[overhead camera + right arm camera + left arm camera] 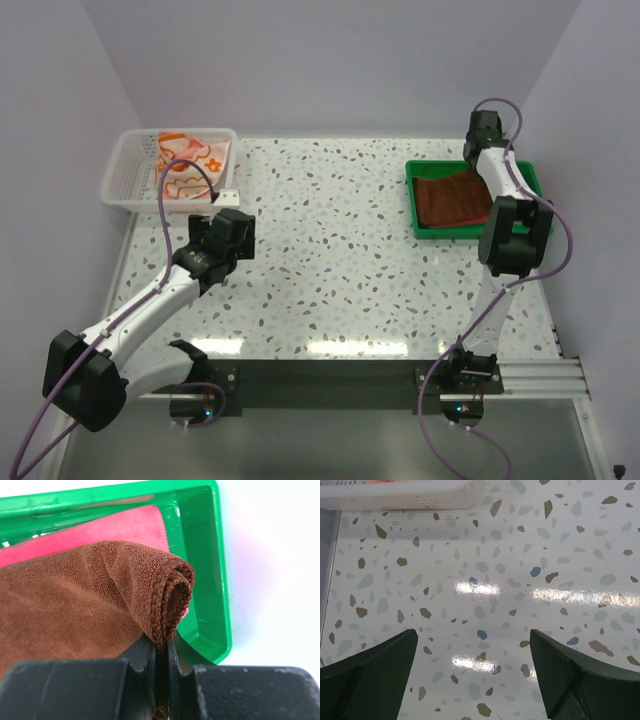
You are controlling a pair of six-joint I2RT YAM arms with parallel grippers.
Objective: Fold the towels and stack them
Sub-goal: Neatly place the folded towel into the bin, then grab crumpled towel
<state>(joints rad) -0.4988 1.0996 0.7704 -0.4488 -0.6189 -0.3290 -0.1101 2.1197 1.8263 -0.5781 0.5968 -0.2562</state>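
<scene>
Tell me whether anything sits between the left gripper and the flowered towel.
Only the basket: its near wall stands before the flowered towel, which lies inside it, so the open left gripper would have to go over the rim. Nothing else shows on the table between them.

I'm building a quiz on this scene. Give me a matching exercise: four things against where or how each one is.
1 brown towel
2 pink towel
3 flowered towel
4 left end effector

A in the basket
B open over the table
C pinched by the right end effector
D under another towel in the tray

Pairs: 1-C, 2-D, 3-A, 4-B.
</scene>
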